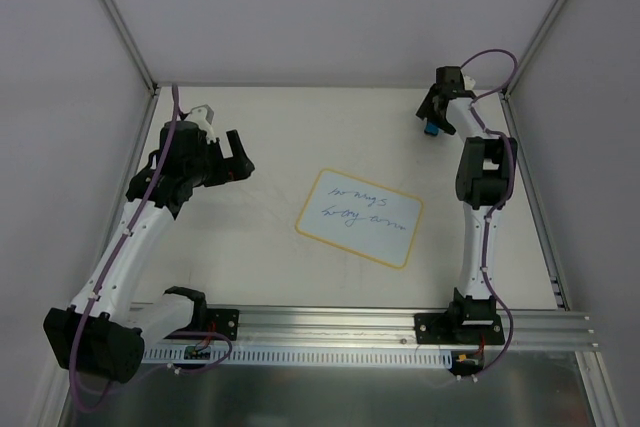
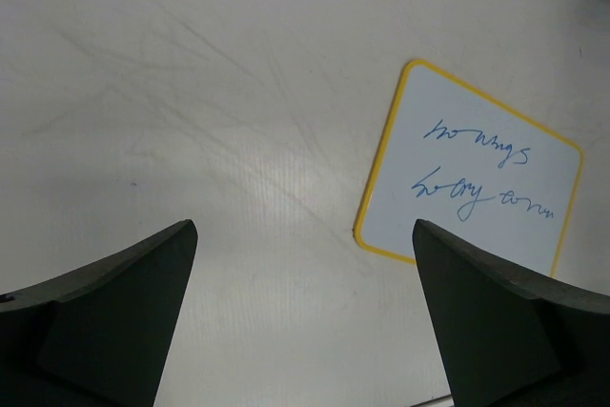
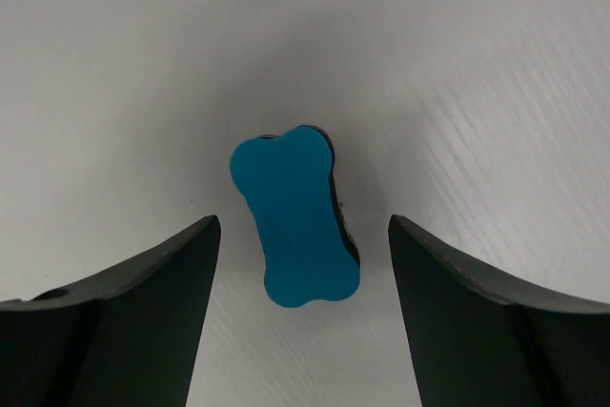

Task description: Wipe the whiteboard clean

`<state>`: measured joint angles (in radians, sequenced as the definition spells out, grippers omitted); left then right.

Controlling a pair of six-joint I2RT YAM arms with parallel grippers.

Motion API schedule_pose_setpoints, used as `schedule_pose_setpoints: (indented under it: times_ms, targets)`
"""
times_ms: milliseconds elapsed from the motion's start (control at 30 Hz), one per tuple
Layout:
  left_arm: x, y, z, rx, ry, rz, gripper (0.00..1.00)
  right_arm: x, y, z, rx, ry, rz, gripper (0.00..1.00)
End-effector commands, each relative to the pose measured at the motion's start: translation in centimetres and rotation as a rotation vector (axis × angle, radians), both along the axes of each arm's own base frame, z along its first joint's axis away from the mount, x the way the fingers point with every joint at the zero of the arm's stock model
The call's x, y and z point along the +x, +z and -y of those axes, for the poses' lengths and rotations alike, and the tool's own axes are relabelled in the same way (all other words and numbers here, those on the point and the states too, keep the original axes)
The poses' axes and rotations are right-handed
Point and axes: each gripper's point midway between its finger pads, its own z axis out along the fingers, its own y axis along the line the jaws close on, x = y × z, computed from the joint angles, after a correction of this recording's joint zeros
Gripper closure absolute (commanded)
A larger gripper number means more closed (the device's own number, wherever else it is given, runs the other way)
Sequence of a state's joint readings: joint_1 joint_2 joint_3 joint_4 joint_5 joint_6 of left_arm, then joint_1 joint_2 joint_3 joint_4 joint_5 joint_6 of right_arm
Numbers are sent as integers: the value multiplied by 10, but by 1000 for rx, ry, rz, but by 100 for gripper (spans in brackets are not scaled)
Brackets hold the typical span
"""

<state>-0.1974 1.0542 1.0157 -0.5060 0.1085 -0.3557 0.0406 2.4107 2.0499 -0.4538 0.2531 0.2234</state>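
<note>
The whiteboard (image 1: 361, 216) lies flat in the middle of the table, yellow-edged, with two lines of blue handwriting. It also shows in the left wrist view (image 2: 477, 178). A blue bone-shaped eraser (image 3: 295, 216) lies on the table at the far right (image 1: 432, 130). My right gripper (image 3: 303, 235) is open right above it, one finger on each side, not touching. My left gripper (image 2: 303, 264) is open and empty over bare table, left of the whiteboard (image 1: 238, 157).
Metal frame posts and side walls bound the table at the left (image 1: 140, 162) and the right (image 1: 530, 177). An aluminium rail (image 1: 340, 332) with the arm bases runs along the near edge.
</note>
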Motion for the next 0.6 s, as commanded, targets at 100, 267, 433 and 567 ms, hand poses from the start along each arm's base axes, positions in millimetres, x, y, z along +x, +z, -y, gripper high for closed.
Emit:
schedule_pose_setpoints:
  times_ms: [100, 267, 433, 567]
  targets:
    - [9, 17, 8, -20, -16, 36, 2, 19, 9, -4, 67, -61, 63, 28]
    - [11, 15, 10, -25, -20, 25, 1, 23, 12, -6, 79, -64, 77, 39]
    - [12, 12, 12, -32, -30, 11, 1, 23, 10, -5, 84, -69, 75, 47]
    - [10, 9, 14, -39, -35, 1, 1, 22, 8, -5, 88, -73, 72, 57]
